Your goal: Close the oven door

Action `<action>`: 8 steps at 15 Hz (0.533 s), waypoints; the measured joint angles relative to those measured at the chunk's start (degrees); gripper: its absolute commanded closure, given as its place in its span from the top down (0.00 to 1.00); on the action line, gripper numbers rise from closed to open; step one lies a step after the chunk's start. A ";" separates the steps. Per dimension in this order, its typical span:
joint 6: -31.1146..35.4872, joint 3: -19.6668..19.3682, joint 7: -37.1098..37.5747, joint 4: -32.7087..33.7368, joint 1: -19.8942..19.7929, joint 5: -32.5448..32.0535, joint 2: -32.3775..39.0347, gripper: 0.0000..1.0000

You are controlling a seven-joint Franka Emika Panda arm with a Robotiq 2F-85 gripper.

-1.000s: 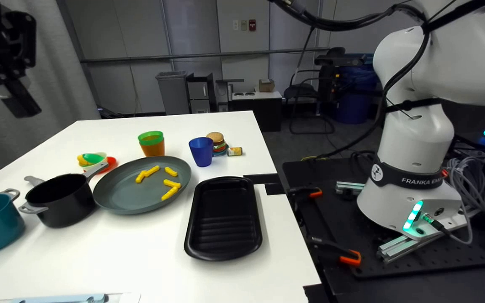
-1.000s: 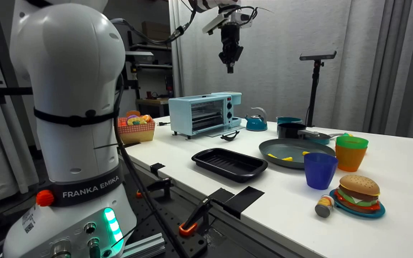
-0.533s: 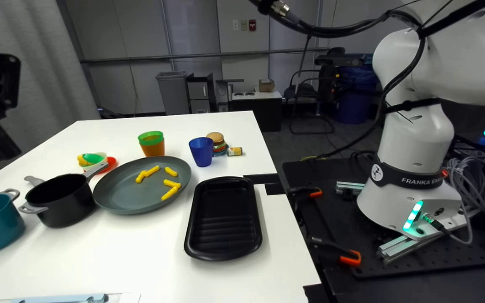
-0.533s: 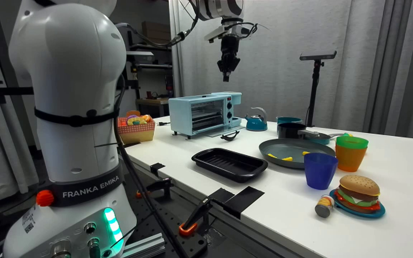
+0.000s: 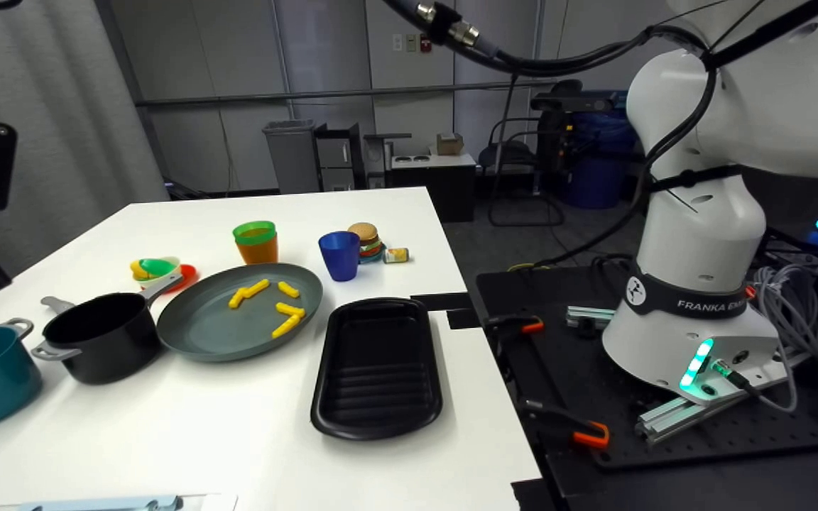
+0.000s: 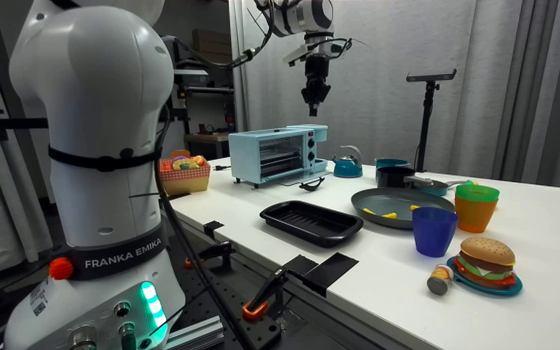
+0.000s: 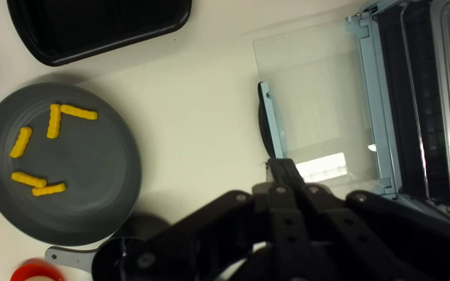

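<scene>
Pale blue oven [image 6: 244,157], door [image 7: 322,105] open.
It stands upright; the door (clear, with a black handle [image 7: 263,121] at its outer edge) lies folded down in front of the oven.

smooth glassy oven door [image 7: 318,89], glossy tray [image 5: 379,358], matt pan [image 7: 88,160]

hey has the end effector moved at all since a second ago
Yes, downward: in an exterior view the end effector hangs lower than before, closer to the level of the light-blue oven, which hasn't moved.
</scene>
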 measured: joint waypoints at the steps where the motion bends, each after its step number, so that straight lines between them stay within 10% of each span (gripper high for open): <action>1: 0.23 -0.22 0.43 0.00 0.36 -0.03 0.04 0.00; 8: -0.41 1.08 0.19 7.75 3.11 2.06 0.06 0.01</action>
